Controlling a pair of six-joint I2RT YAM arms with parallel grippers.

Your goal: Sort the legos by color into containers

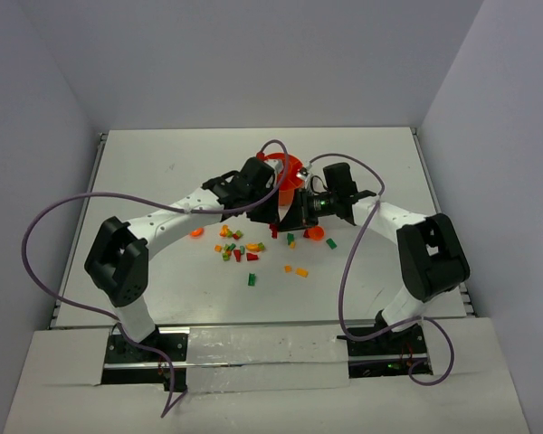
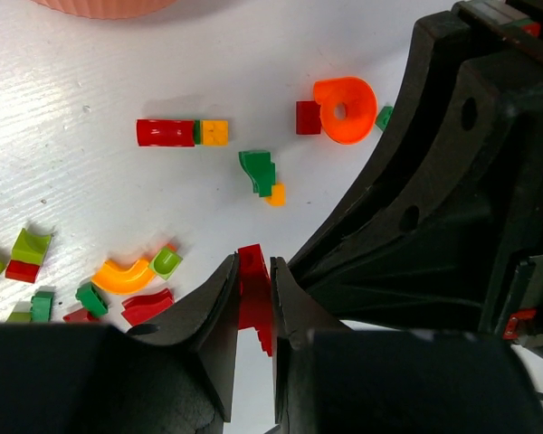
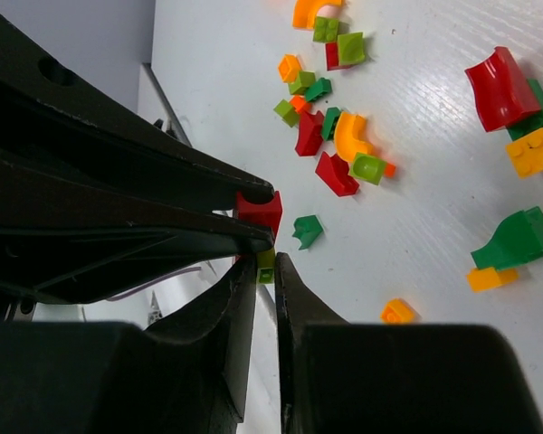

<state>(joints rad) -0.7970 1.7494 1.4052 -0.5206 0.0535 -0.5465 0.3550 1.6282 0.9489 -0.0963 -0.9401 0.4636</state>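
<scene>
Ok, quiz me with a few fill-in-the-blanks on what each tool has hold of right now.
The left tool is shut on a ___ brick.
The right tool pinches a small ___ bit stuck to that brick.
The ring lying loose on the table is ___.
Missing words: red, green, orange.

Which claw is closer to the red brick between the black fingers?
Left. The left gripper clamps the red brick itself; the right gripper pinches a small green bit right beside it.
</scene>
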